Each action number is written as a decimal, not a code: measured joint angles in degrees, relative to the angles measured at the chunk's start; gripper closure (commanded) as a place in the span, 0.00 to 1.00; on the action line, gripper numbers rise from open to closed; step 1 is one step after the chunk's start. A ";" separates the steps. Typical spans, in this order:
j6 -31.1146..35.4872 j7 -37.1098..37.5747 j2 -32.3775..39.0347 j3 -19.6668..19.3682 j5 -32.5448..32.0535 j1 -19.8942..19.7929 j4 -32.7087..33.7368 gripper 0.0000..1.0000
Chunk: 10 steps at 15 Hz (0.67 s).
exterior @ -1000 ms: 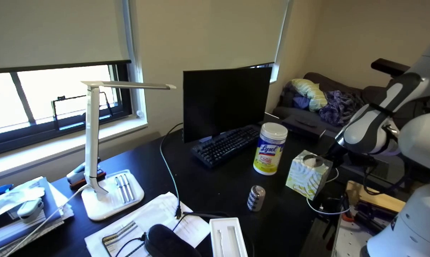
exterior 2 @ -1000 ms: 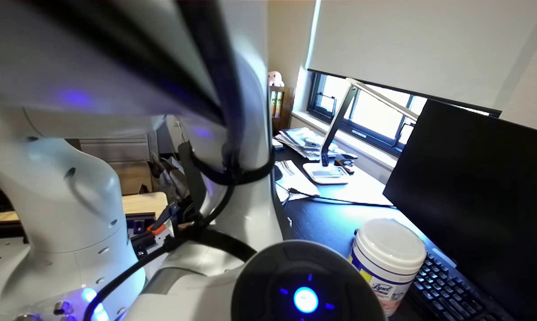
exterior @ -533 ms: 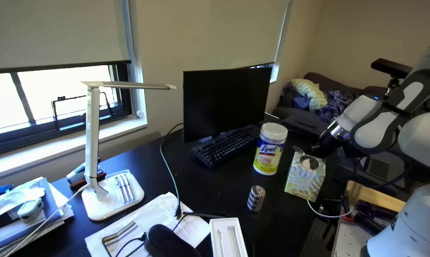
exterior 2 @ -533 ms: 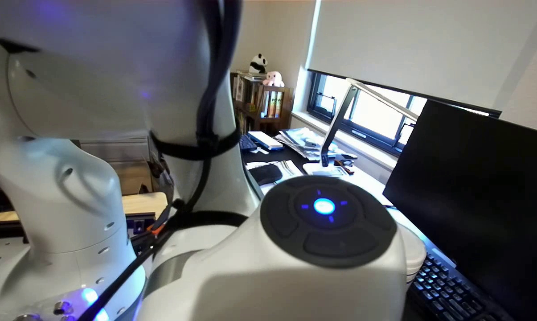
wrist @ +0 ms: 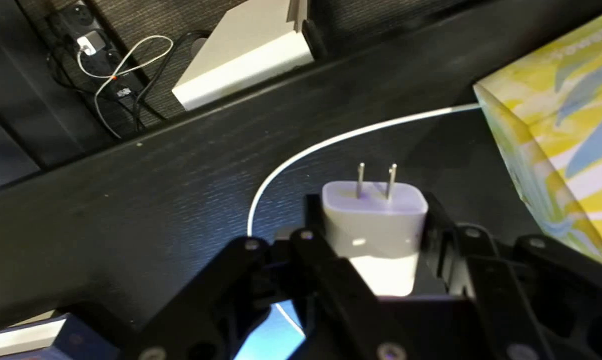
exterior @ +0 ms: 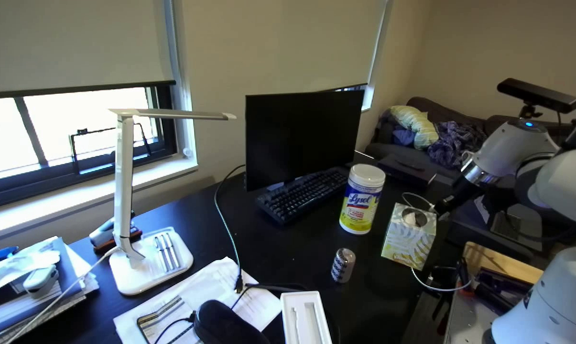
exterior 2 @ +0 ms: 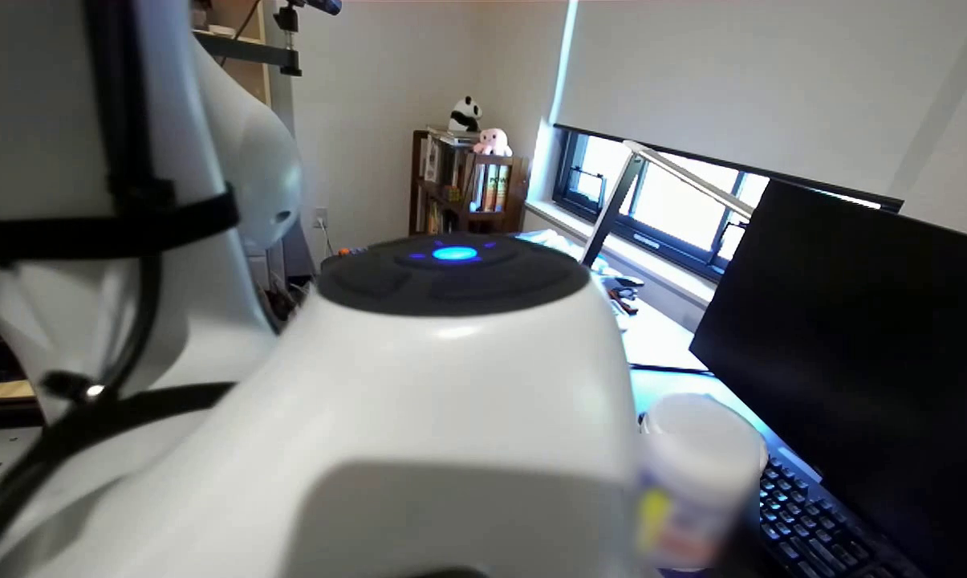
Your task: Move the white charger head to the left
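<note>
The white charger head [wrist: 375, 230] sits between the dark fingers [wrist: 314, 215] of my gripper [wrist: 374, 212] in the wrist view. Its two metal prongs point away from the palm, and the fingers press on both its sides. A thin white cable [wrist: 330, 141] curves over the black desk beside it; where it joins the charger is hidden. In an exterior view my gripper [exterior: 441, 208] is tilted down just behind the tissue box, with the cable [exterior: 419, 197] looping by its tip. The charger is too small and covered to make out well there. The arm hides the gripper in an exterior view.
The patterned tissue box [exterior: 408, 241] stands close to the gripper; it also shows in the wrist view [wrist: 575, 145]. A Lysol wipes tub [exterior: 362, 203], a small can [exterior: 343, 265], a keyboard [exterior: 302, 197] and a monitor [exterior: 307, 138] stand on the desk. The desk edge [wrist: 146, 131] is nearby.
The arm has swung round. My gripper went left behind the tissue box, then back right. The cable loop shifted beside it. The tissue box turned and shifted slightly left earlier.
</note>
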 measured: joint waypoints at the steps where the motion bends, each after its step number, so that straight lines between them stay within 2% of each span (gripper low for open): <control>1: 0.23 0.27 -0.31 -0.63 -0.93 -0.65 0.00 0.52; 3: 0.21 0.22 -0.05 -0.59 -0.80 -0.40 0.00 0.52; 4: 0.19 0.22 0.01 -0.56 -0.75 -0.06 0.00 0.77; 7: -1.06 0.22 0.05 -0.51 -0.75 0.18 0.00 0.77; 10: -9.84 0.16 0.79 -0.46 -1.54 2.52 -0.10 0.77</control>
